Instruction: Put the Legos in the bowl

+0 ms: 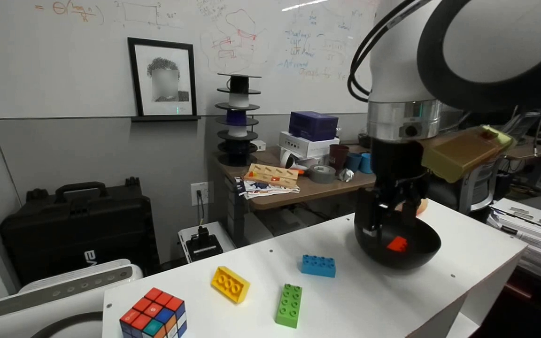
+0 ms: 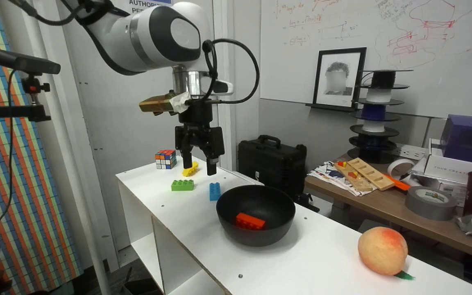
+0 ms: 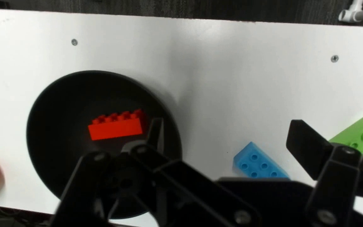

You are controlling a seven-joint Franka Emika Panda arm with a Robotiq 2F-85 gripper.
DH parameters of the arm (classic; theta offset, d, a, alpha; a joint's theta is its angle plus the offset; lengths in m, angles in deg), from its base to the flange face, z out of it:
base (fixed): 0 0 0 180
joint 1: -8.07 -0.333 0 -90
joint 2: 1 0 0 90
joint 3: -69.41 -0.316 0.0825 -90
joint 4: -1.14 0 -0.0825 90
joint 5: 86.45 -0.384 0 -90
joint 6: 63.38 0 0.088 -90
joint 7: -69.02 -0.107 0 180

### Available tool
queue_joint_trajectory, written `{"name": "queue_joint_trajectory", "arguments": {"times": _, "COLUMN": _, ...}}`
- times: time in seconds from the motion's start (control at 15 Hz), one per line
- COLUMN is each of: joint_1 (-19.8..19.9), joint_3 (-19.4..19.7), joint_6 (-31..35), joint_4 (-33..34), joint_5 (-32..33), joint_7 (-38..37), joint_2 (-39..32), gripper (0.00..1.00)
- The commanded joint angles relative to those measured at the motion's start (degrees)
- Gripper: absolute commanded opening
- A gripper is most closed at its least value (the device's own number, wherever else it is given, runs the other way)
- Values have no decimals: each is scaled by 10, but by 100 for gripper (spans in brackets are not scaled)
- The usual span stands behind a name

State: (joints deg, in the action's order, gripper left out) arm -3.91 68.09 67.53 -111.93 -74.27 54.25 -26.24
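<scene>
The black bowl (image 1: pixel 406 263) stands on the white table; it also shows in an exterior view (image 2: pixel 256 239) and the wrist view (image 3: pixel 58 107). The red Lego (image 2: pixel 250 221) lies on its side inside it. The blue Lego (image 1: pixel 318 266) lies studs up beside the bowl, partly hidden by the gripper in the wrist view (image 3: pixel 257 162). The green Lego (image 1: pixel 289 306) lies studs up farther off. The yellow Lego (image 1: pixel 230 284) shows its hollow underside and is out of the wrist view. My gripper (image 2: pixel 200 166) is open and empty above the table, its fingers wide apart in the wrist view (image 3: pixel 232 138).
A Rubik's cube (image 1: pixel 154 315) stands at the table end beyond the yellow Lego. A peach (image 2: pixel 382 250) lies on the bowl's opposite side, near the table's edge. A brown desk (image 1: pixel 270 202) with boxes, tape and cups stands behind. The table (image 2: pixel 297 266) is narrow.
</scene>
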Motion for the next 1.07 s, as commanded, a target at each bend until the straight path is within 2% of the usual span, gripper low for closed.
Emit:
{"name": "queue_joint_trajectory", "arguments": {"times": 0.0, "joint_1": -25, "joint_3": -5, "joint_6": -12, "joint_4": 38, "joint_5": 59, "joint_7": 37, "joint_2": -42, "gripper": 100}}
{"name": "queue_joint_trajectory", "arguments": {"times": 0.6, "joint_1": -34, "joint_3": -1, "joint_6": -15, "joint_4": 193, "joint_5": 178, "joint_7": 226, "joint_2": -172, "gripper": 100}}
{"name": "queue_joint_trajectory", "arguments": {"times": 1.0, "joint_1": -7, "joint_3": -45, "joint_6": -11, "joint_4": 252, "joint_5": 162, "joint_7": 422, "joint_2": -211, "gripper": 100}}
